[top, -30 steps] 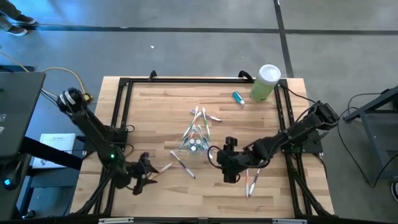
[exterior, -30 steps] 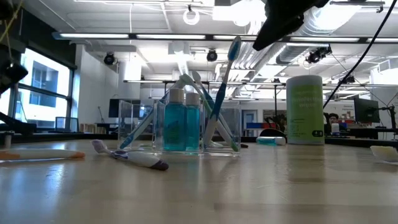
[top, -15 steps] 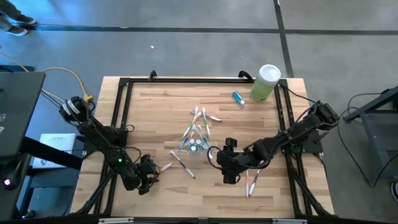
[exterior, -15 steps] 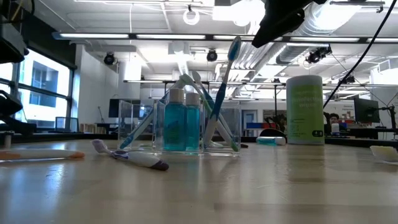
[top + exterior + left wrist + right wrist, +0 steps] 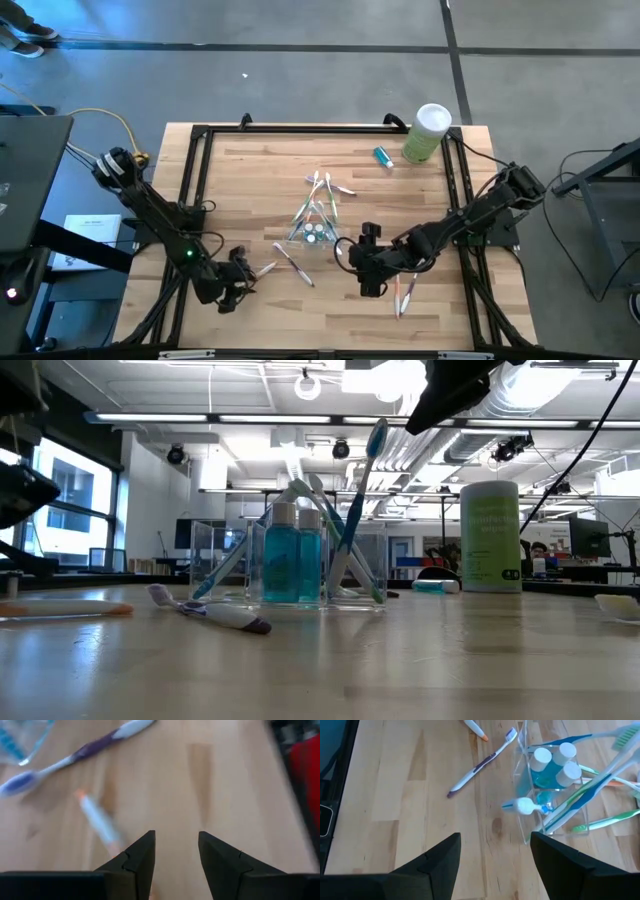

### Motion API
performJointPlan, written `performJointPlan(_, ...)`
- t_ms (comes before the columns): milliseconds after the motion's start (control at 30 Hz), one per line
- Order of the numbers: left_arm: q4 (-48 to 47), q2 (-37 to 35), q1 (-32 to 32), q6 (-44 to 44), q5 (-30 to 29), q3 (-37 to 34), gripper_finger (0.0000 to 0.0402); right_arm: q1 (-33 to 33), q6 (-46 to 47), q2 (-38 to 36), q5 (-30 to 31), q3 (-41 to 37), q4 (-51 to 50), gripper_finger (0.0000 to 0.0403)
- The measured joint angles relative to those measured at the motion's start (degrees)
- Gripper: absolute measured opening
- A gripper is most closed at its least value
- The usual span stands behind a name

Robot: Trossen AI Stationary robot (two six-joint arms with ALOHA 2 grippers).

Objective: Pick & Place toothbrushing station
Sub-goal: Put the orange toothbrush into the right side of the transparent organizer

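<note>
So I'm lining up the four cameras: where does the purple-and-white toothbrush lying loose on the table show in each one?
High view: purple-and-white toothbrush lies just below and left of the clear cup.
Low view: flat on the table, in front of the cup, left of it.
Left wrist view: near the top edge.
Right wrist view: upper middle, beside the cup.
Shared landmark: the clear cup.

Overhead: straight down on the whole table point(image 5: 250, 160). Low: level at tabletop height, facing the room, close to the clear cup point(image 5: 300, 565). Left wrist: close above bare wood and a purple toothbrush point(image 5: 75, 755). Right wrist: down onto that cup point(image 5: 555, 785) and brush, shared with overhead.
</note>
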Motion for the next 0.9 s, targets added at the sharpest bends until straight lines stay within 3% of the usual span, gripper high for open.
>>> performJointPlan(200, -11.1, 0.5, 1.9, -9.1, 0.4, 0.0, 0.0144, 0.3, 0.1, 0.0, 0.0, 0.0, 0.0, 0.0232)
performJointPlan(600, -4.9, 0.8, 1.6, -8.0, 2.3, -0.1, 0.0144, 0.3, 0.1, 0.0, 0.1, 0.0, 0.0, 0.0232)
performJointPlan(900, -4.5, 7.7, 1.7, -9.7, 1.4, 0.1, 0.0144, 0.3, 0.1, 0.0, 0.3, 0.0, 0.0, 0.0232)
